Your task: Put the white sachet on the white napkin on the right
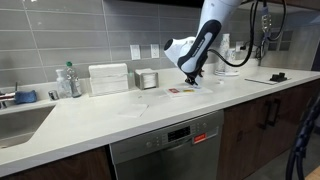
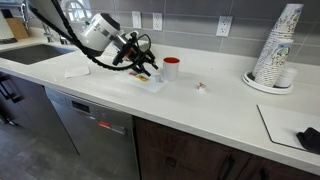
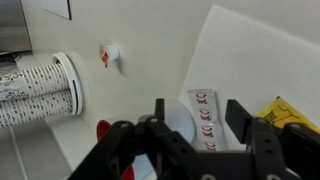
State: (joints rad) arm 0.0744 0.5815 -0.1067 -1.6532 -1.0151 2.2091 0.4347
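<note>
Tool (image 3: 200,112) is partly open and empty, hanging low over the squarer napkin (image 3: 250,50) with one finger each side of the white sachet (image 3: 205,120). Sachet lies flat on that napkin, long edges roughly parallel to the fingers, so the jaws are lined up across its short width. Sensible, a flat packet gives you nothing else to pinch. The tips are clear of the paper

Yellow packet (image 3: 285,113) sits just beside the sachet, outboard of one finger. My read: you set the white sachet down beside it

Looks like the release step, sachet already at the goal. Goal as I read it is the squarer napkin under the gripper, not the long rumpled one, well apart along the surface (image 2: 225,108), on the far side of the arm from the red cup (image 2: 171,68)

Risks: thin sachet slips out flat, or the paper under it lifts too. Finish opening, then lift away slow

Loose red-and-white tub (image 3: 108,57) near the cup stack (image 3: 40,90) isn't your target by my read, leave it
</note>
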